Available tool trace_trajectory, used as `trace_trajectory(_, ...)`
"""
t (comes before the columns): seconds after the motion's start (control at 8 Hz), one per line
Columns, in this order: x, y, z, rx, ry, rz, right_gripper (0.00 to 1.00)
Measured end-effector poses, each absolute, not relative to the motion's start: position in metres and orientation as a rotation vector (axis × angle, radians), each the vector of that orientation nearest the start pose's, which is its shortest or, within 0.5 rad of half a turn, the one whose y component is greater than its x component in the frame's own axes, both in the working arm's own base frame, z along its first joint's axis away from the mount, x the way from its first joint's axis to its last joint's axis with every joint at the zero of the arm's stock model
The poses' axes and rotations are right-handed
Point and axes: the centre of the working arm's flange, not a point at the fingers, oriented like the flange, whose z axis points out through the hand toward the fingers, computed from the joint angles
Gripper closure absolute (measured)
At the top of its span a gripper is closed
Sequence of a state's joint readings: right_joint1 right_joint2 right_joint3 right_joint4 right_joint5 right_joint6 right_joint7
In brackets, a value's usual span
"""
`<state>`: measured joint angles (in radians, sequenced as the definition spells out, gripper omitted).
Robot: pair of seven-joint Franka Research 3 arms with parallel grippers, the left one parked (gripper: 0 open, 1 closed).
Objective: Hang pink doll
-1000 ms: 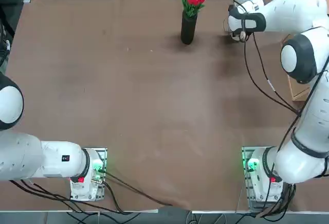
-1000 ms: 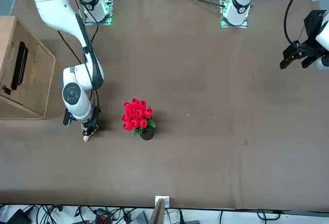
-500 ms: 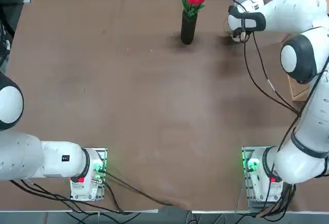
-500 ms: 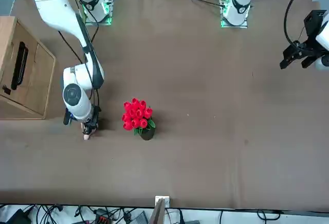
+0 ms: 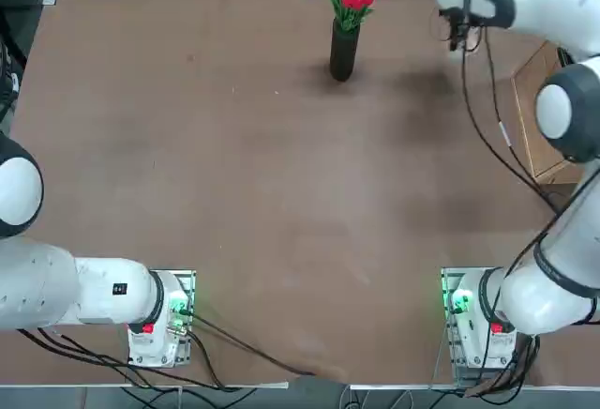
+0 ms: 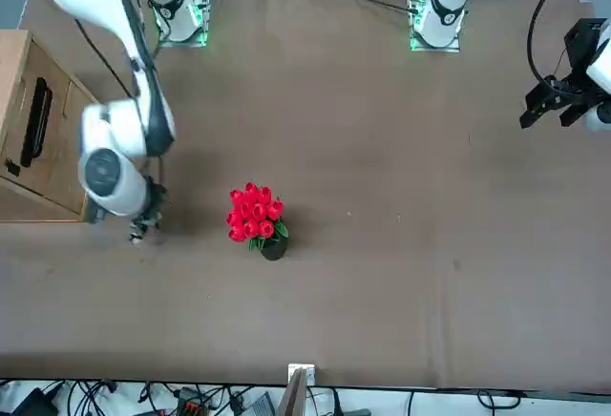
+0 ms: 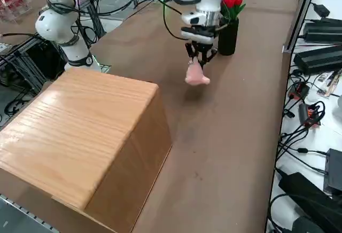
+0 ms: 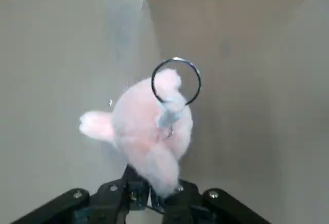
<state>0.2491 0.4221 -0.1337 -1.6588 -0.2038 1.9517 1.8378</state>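
Note:
The pink doll (image 7: 196,76) is a small pale pink plush with a metal key ring (image 8: 176,80) on top. It hangs in the air above the brown table (image 7: 235,115), clear of the surface. My right gripper (image 7: 200,56) is shut on it, pinching one stubby end (image 8: 160,175) between its black fingers. In the top view the gripper (image 5: 457,30) is at the far right of the table, and the doll is hidden beneath the hand. In the front view the gripper (image 6: 140,228) hovers close beside the wooden box.
A large wooden box (image 7: 80,137) with a dark slot handle (image 6: 38,120) stands at the table's right edge, beside the gripper. A black vase of red tulips (image 5: 344,48) stands at the far middle of the table. Cables and power bricks (image 7: 315,56) lie past the far edge.
The right arm has risen off the table with the doll in its grip and shifted toward the wooden box. The vase has not moved.

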Motion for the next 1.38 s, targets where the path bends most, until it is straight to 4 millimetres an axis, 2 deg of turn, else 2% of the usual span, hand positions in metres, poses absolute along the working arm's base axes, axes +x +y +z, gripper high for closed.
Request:
trace_trajectory(0.12,0.647,0.036,0.385,-2.317,2.454,-0.199,0.95)
trace_trajectory(0.38,0.639,-0.035,0.422,-2.368,2.375,-0.19,0.95)
trace_trajectory(0.62,0.626,-0.087,0.451,-2.448,2.265,-0.192,0.95)
trace_trajectory(0.75,0.621,-0.102,0.455,-2.454,2.258,-0.187,0.95)
trace_trajectory(1.0,0.616,-0.118,0.448,-2.445,2.278,-0.168,0.95)
trace_trajectory(1.38,0.613,-0.121,0.439,-2.45,2.26,-0.161,0.95)
